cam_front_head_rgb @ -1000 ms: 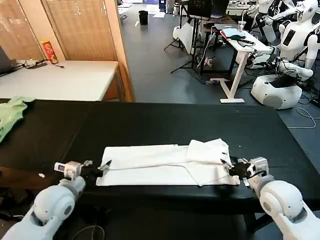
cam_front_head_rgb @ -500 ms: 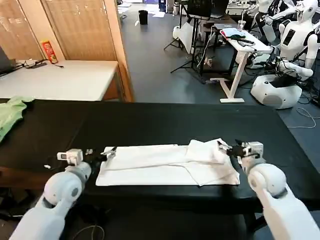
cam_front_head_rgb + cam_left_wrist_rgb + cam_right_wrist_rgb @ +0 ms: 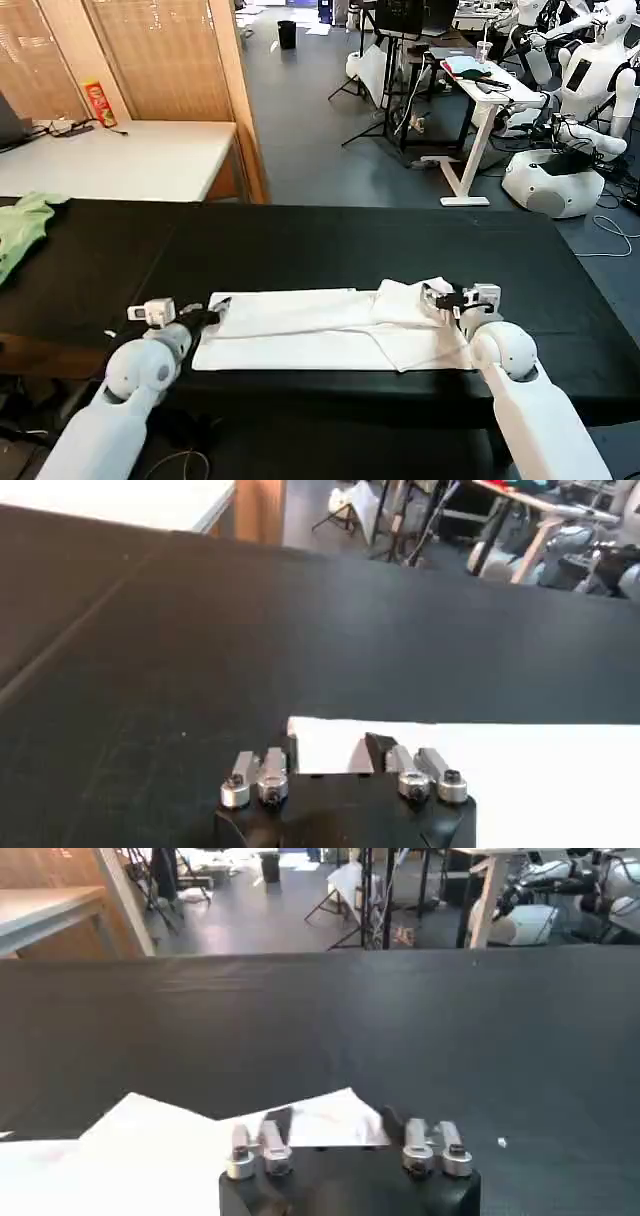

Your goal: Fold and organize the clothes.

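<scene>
The head view shows the whole black table; the white T-shirt lies on its near half as a long flat strip running left to right, with a raised, bunched fold toward its right end; a light green garment lies well apart at the table's far left edge. The left gripper sits at the strip's left end, the right gripper at the bunched right end; from this view it cannot be told how far either pair of fingers stands apart.

The left wrist view supplies that detail: the left gripper has its two dark fingers spread, with a corner of the white T-shirt lying flat between them; whether the fingers touch the cloth cannot be told. The right wrist view shows the right gripper likewise spread, its fingers flanking a pointed fold of the white T-shirt that rises slightly off the black table; faint reddish marks show on the cloth near the fingers.
</scene>
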Robot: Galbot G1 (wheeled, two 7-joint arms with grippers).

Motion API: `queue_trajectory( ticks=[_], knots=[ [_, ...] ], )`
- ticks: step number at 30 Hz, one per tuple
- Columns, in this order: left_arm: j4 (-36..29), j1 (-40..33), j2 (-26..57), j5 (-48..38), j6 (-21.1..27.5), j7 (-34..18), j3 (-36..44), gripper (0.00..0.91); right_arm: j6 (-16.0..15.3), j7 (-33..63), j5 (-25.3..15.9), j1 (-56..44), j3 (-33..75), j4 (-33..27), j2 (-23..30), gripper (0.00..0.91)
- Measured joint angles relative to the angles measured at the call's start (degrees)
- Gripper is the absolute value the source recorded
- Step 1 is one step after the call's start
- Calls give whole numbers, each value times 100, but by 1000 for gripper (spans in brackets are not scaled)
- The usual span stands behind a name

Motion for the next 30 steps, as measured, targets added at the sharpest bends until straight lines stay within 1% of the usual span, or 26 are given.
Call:
queue_trajectory(
  ticks=[5, 7, 10, 11, 12, 19, 24, 30],
  knots=[
    [215, -181, 9, 348, -170, 193, 171, 0, 105, 356, -331, -140, 120, 139, 251, 29],
    [304, -281, 20, 409, -201, 193, 245, 0, 121, 399, -417, -222, 154, 237, 340, 20],
    [414, -442, 67, 497, -222, 192, 301, 0, 121, 378, -436, -332, 216, 389, 408, 29],
    [429, -478, 88, 519, -228, 191, 304, 146, 114, 353, -438, -346, 228, 403, 410, 29],
    [436, -499, 104, 536, -239, 190, 305, 878, 111, 333, -441, -361, 238, 429, 410, 878],
    [427, -501, 142, 561, -285, 234, 304, 878, 123, 289, -446, -389, 260, 479, 385, 878],
    [287, -404, 240, 708, -441, 250, 176, 878, 97, 141, -199, -601, 413, 1009, 88, 878],
    [-70, -73, 313, 506, -493, 252, -104, 878, 75, 45, 102, -978, 654, 1697, -187, 878]
  ],
)
